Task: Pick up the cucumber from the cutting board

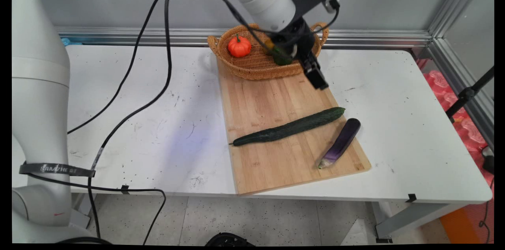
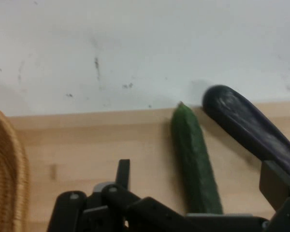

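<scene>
My black gripper (image 1: pixel 318 80) hangs open over the far right part of a wooden cutting board (image 1: pixel 268 100), just in front of a wicker basket (image 1: pixel 252 66). It holds nothing. A long dark green cucumber (image 1: pixel 290 127) lies diagonally across the board, nearest to the gripper. Beside it, at the board's right edge, lies a purple eggplant (image 1: pixel 341 142). In the hand view the open gripper (image 2: pixel 198 166) looks down on the cucumber (image 2: pixel 195 159), the eggplant (image 2: pixel 253 125) and the basket's rim (image 2: pixel 7 179). The basket holds an orange pumpkin (image 1: pixel 239 46) and a green item (image 1: pixel 281 58), partly hidden by the hand.
Black cables (image 1: pixel 158 84) hang from the arm over the table's left half. An aluminium rail (image 1: pixel 375 39) runs along the back wall. A black tripod leg (image 1: pixel 469 92) and pink things (image 1: pixel 467 127) stand beyond the table's right edge.
</scene>
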`<state>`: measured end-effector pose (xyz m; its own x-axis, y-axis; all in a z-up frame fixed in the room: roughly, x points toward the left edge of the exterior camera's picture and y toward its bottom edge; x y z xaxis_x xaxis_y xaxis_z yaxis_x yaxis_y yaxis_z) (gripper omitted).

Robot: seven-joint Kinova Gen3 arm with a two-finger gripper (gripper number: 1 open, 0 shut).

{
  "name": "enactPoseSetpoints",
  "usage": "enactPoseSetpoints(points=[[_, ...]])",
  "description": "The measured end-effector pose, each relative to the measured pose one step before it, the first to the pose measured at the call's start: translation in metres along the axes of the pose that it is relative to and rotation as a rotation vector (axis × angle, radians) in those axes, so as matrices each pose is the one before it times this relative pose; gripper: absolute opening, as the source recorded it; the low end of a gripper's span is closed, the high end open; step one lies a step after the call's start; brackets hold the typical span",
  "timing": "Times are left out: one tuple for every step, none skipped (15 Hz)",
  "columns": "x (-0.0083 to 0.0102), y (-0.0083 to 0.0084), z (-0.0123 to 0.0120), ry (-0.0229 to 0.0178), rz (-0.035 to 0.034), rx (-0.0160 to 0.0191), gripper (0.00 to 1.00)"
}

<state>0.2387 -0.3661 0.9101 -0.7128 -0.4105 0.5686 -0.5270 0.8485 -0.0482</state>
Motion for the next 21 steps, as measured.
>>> enactPoseSetpoints(points=[[-0.00327, 0.00551, -0.00010, -0.00590, -0.00101, -0.00300, 1.00], [-0.00422, 0.00658, 0.00027, -0.00845, -0.00078, -0.00370, 1.00], [-0.00548, 0.00712, 0.00079, -0.01000, -0.00040, -0.00401, 1.00], [-0.00582, 0.00632, 0.00124, -0.01063, -0.00005, -0.00280, 1.00], [-0.00622, 0.00565, 0.00164, -0.01155, -0.00005, -0.00127, 1.00], [-0.00565, 0.00422, 0.00179, -0.01016, -0.00120, 0.00001, 1.00], [-0.00703, 0.00414, 0.00274, -0.01389, -0.00723, 0.00136, 1.00], [-0.00645, 0.00377, 0.00280, -0.01241, -0.00765, 0.00126, 1.00], [-0.00519, 0.00301, 0.00312, -0.01002, -0.00712, -0.00057, 1.00], [-0.00559, 0.00303, 0.00403, -0.01054, -0.00901, -0.00151, 1.00], [-0.00511, 0.00235, 0.00430, -0.00949, -0.00852, -0.00163, 1.00], [-0.00391, 0.00169, 0.00359, -0.00721, -0.00676, -0.00126, 1.00], [-0.00430, 0.00133, 0.00424, -0.00773, -0.00722, -0.00069, 1.00], [-0.00393, 0.00077, 0.00409, -0.00679, -0.00669, 0.00018, 1.00], [-0.00285, 0.00013, 0.00352, -0.00482, -0.00504, 0.00134, 1.00], [-0.00302, -0.00026, 0.00410, -0.00462, -0.00532, 0.00183, 1.00], [-0.00264, -0.00055, 0.00397, -0.00340, -0.00505, 0.00201, 1.00], [-0.00191, -0.00097, 0.00347, -0.00195, -0.00418, 0.00253, 1.00], [-0.00118, -0.00074, 0.00229, -0.00077, -0.00240, 0.00185, 1.00], [-0.00160, -0.00153, 0.00330, -0.00045, -0.00418, 0.00368, 1.00], [-0.00089, -0.00095, 0.00230, 0.00001, -0.00207, 0.00198, 1.00]])
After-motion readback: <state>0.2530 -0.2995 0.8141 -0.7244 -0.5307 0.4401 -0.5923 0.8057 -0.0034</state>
